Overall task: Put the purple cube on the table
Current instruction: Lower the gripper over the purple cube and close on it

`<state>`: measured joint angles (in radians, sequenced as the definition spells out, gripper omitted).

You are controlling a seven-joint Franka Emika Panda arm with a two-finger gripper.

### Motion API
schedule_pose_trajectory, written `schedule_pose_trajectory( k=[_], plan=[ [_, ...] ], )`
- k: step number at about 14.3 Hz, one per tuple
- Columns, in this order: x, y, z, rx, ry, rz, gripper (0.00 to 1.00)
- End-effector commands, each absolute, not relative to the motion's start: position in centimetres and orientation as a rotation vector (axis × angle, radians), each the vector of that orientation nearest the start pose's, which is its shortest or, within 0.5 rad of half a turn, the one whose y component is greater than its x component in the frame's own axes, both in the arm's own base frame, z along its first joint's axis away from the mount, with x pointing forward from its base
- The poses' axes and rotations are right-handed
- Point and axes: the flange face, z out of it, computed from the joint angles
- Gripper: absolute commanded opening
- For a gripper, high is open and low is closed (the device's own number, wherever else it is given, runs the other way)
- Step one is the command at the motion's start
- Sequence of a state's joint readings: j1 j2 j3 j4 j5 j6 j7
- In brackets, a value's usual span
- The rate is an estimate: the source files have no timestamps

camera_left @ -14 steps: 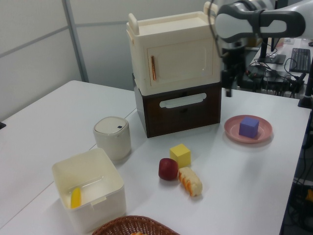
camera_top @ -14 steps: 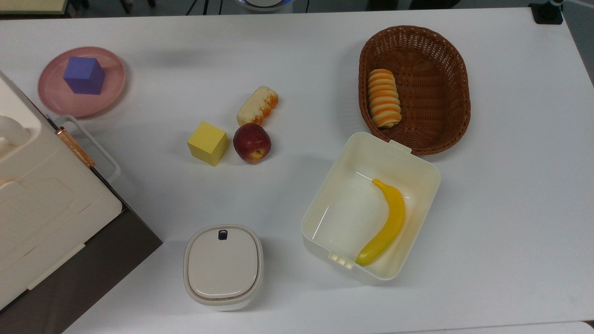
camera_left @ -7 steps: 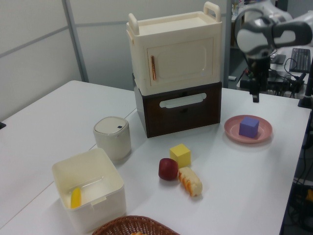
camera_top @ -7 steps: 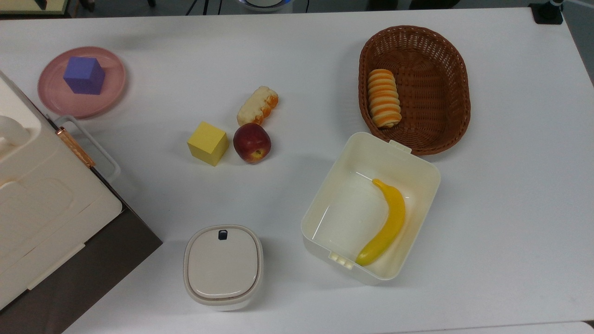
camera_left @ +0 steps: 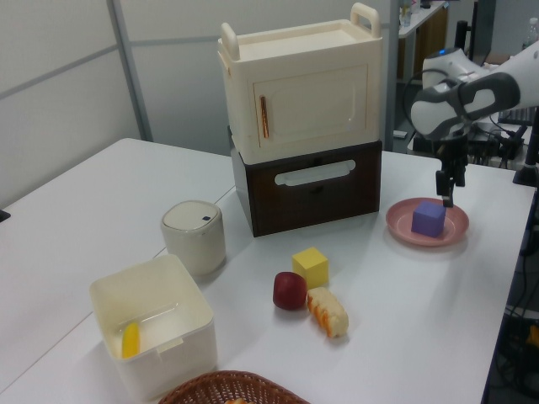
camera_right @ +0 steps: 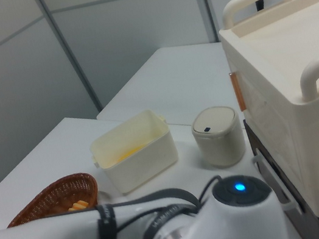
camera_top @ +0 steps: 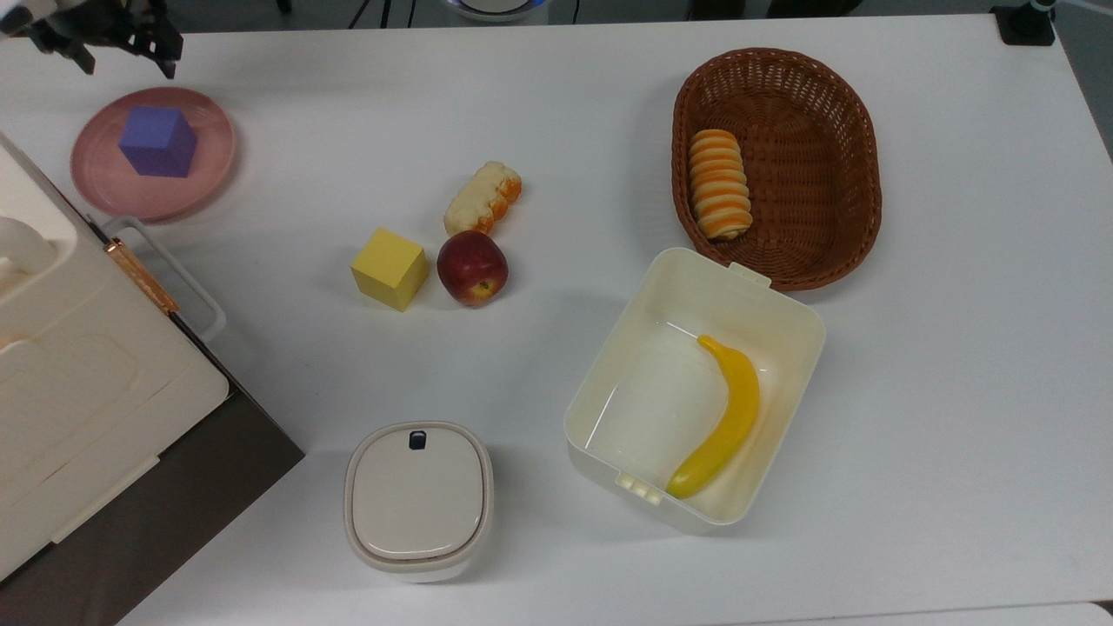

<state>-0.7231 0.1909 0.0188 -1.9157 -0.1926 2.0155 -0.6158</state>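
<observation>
While the purple cube (camera_top: 158, 141) sits on a round pink plate (camera_top: 204, 174) near the top view's upper left corner, the gripper (camera_top: 111, 39) hangs above the plate's far edge, apart from the cube. Its fingers stand spread in the top view, with nothing between them. In the left view the gripper (camera_left: 445, 187) points straight down, just above and behind the cube (camera_left: 429, 218), the white arm (camera_left: 459, 88) arching in from the left view's right.

The counter (camera_top: 565, 113) is a broad, plain white top. Beside the plate stands a cream cabinet (camera_left: 299, 88) with loop handles, stacked on a dark brown drawer unit (camera_left: 312, 189). Near the counter's middle lie a yellow cube (camera_top: 389, 268), a red apple (camera_top: 472, 267) and a bread roll (camera_top: 483, 197), the apple just beside both. A small lidded cream canister (camera_top: 418, 500) stands toward the top view's lower edge. An open cream box (camera_top: 783, 313) holds a banana (camera_top: 722, 426), and a brown wicker basket (camera_top: 835, 96) holds a striped pastry (camera_top: 720, 183).

Grey partition panels (camera_left: 59, 93) with metal uprights wall the room behind the counter in the left view, and a desk with a keyboard (camera_left: 515, 99) and cables shows at the left view's right.
</observation>
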Motion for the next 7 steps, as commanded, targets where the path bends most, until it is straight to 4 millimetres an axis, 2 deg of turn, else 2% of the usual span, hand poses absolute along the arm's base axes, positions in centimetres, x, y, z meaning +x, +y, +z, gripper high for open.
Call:
schedule_pose_trajectory(
  k=[1,4,6,7],
  plan=[
    [45.1,-39.1,36.3,-3.206,0.001,0.289,1.00],
    [46.2,-38.4,35.0,-3.199,0.085,0.293,1.00],
    [47.1,-37.7,34.6,-3.203,0.066,0.272,1.00],
    [47.9,-37.3,33.8,-3.213,0.060,0.248,1.00]
  ],
)
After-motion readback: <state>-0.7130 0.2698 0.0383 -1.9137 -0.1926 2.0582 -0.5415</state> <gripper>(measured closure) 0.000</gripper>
